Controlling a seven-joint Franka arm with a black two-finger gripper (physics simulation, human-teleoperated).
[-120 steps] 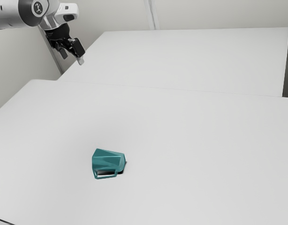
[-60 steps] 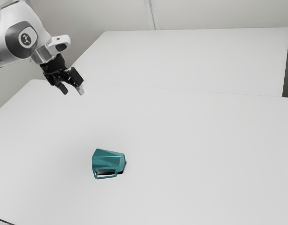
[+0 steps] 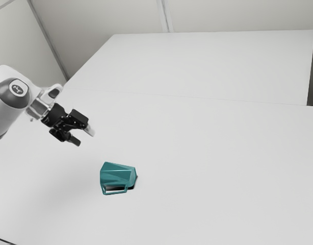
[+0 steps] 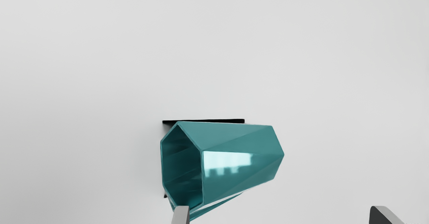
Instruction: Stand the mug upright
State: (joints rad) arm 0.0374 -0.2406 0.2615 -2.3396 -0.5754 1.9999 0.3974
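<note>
In the exterior view my gripper (image 3: 84, 137) hangs above the table, up and to the exterior view's left of the teal mug (image 3: 117, 176). The faceted mug lies on its side, its handle toward the exterior view's lower edge. In the wrist view the mug (image 4: 234, 153) shows its dark open mouth, and one fingertip overlaps the picture of the mug near that mouth. My gripper (image 4: 278, 214) is open, the two tips far apart. The handle is mostly hidden behind the mug's body there.
The mug lies on a white table (image 3: 212, 168). Behind it is another white surface (image 3: 212, 66), with pale walls beyond. A thin dark cable (image 3: 3, 240) crosses the exterior view's lower left corner.
My arm has come down from the exterior view's upper left, and the gripper has swung lower and closer to the mug. The mug has stayed where it was.
</note>
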